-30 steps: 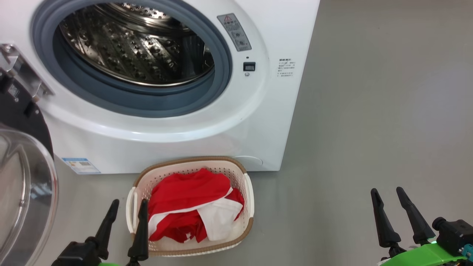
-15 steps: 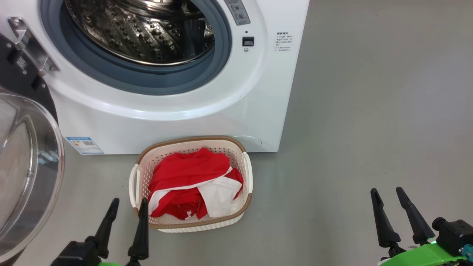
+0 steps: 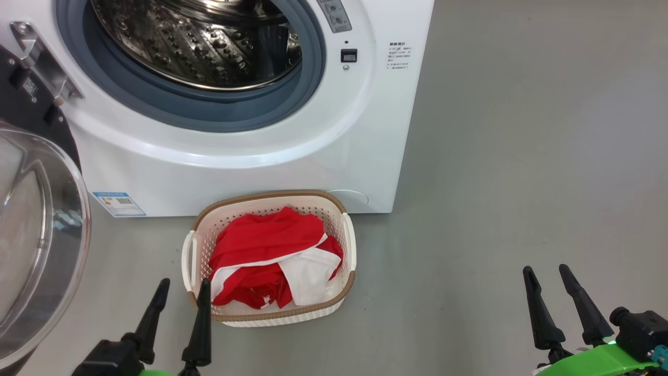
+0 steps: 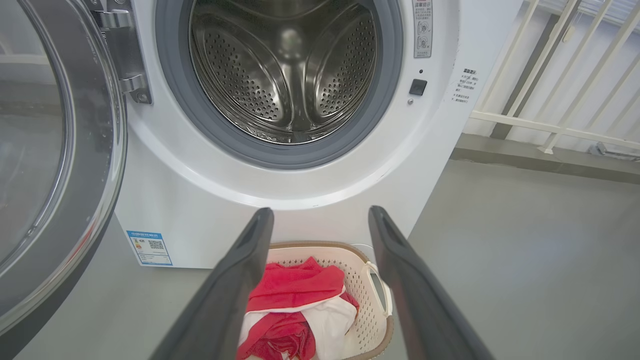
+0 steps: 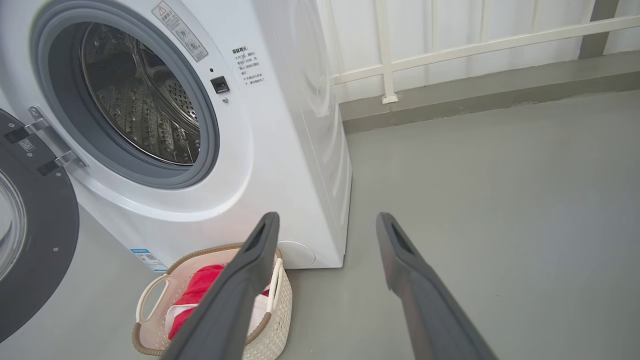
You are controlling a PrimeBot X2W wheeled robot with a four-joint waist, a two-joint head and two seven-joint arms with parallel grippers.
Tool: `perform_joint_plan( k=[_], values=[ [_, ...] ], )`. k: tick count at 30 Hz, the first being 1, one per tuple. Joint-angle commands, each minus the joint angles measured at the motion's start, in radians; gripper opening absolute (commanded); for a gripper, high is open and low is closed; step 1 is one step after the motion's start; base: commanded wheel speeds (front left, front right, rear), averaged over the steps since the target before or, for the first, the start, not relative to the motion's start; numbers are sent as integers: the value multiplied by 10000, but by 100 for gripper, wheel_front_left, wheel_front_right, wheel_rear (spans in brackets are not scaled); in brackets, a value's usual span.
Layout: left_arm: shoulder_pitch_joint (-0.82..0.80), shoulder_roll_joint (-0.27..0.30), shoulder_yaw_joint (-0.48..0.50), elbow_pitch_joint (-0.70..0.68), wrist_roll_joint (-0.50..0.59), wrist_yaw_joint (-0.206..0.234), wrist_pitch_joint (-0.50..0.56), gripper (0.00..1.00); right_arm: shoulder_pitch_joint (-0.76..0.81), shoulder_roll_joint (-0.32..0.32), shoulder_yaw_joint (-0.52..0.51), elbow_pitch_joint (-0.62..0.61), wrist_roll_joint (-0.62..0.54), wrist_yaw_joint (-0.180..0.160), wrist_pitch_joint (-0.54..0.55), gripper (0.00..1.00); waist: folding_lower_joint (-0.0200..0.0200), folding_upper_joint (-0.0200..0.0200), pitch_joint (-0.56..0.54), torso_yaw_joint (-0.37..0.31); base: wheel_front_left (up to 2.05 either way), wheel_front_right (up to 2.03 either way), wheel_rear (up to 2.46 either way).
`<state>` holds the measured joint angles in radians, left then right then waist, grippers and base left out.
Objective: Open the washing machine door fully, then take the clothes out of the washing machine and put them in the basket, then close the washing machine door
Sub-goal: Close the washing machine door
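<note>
Head view showed left gripper (image 3: 185, 281) and right gripper (image 3: 545, 268) parted, empty; I judged the washing machine door (image 3: 36, 235) needed a slow rim push.

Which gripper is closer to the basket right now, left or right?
The left gripper: one fingertip overlaps the basket's near-left rim in the head view, while the right gripper hangs over bare floor far off to the other side.

The white washer (image 3: 245, 167) stands far left, its steel drum empty, its black-rimmed glass door (image 3: 36, 235) swung wide open to the left. The cream basket (image 3: 347, 235) sits on the floor just in front, holding the crumpled red-and-white clothes (image 3: 261, 245).
</note>
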<state>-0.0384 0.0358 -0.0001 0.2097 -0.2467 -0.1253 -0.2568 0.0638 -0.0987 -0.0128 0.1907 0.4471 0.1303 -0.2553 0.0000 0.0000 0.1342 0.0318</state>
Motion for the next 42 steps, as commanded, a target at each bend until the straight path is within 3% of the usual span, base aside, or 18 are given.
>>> perform_joint_plan(
  k=[1,13,42],
  values=[
    [-181,145,278,-242,17,-54,-49,100,-84,-152,206,-235,66,4,-65,100,0,0,0,20,0,0,0],
    [-84,144,155,-50,-188,-54,-49,100,98,-248,375,-187,55,4,-65,100,0,0,-230,693,0,0,0],
    [866,144,-383,-159,-1031,483,-49,100,568,-447,817,-83,92,4,-65,100,0,0,-921,4618,0,0,0]
  ],
)
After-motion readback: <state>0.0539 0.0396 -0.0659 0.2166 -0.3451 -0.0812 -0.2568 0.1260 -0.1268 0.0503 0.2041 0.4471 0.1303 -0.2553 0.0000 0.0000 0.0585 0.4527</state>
